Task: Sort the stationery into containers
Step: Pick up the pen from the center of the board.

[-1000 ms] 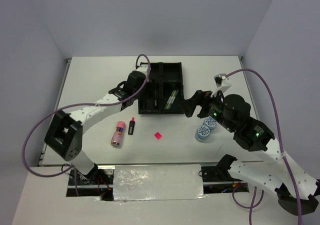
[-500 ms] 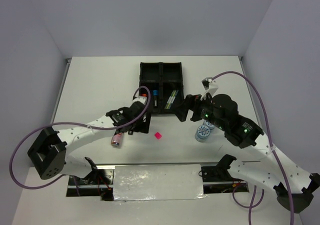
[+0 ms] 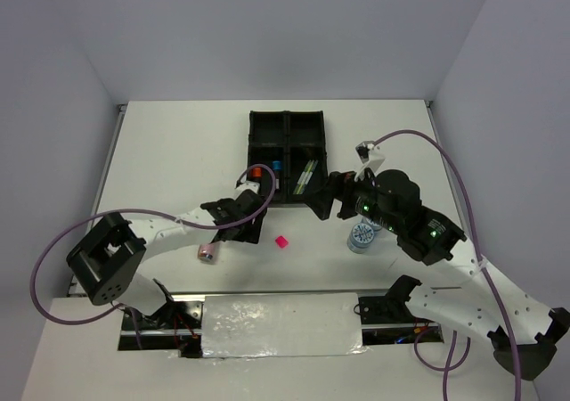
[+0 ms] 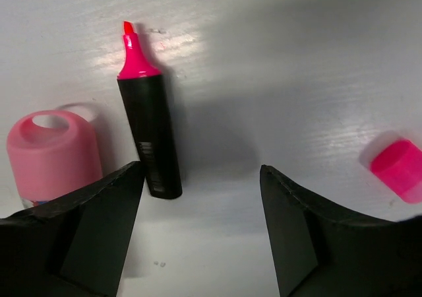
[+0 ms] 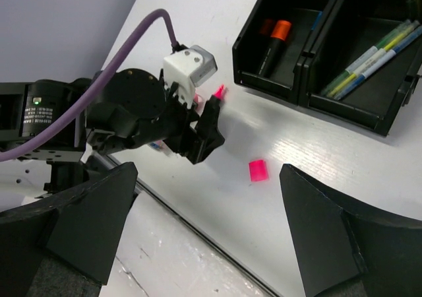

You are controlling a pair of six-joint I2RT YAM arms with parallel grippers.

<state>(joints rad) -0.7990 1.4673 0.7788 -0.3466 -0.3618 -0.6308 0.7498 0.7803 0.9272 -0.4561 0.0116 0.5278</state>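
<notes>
Looking through the left wrist camera, I see the left claw [image 4: 201, 244] spread wide with nothing between its fingers [image 4: 99, 237]. It hangs over the table [image 4: 264, 66]. An uncapped highlighter [image 4: 148, 138] lies flat on the table just ahead of the left finger. Its black body ends close to that finger and its pink tip points away. I cannot tell whether the finger touches it. The pink tube [image 4: 53, 155] lies just to the left of the highlighter, close beside it but apart. A loose pink cap [image 4: 397, 168] sits well off to the right.

From above, the left claw [image 3: 252, 232] is at the near left corner of the black tray [image 3: 253, 143], with the tube [image 3: 207, 252] on its near left and the cap [image 3: 281, 241] just to its right. The tray's near left compartment holds an orange-capped highlighter [image 3: 259, 172] and a blue-capped one [image 3: 277, 165]. The near right compartment holds thin pens [image 3: 304, 176].

The right claw [image 3: 322, 203] hovers at the tray's near right corner. In its own camera both fingers [image 5: 86, 224] stand far apart and grip nothing, and I can see the cap [image 5: 258, 170] on the table between them. A blue-white roll [image 3: 361, 237] stands on the table just near of the right arm, and a second roll is mostly hidden beside it.
</notes>
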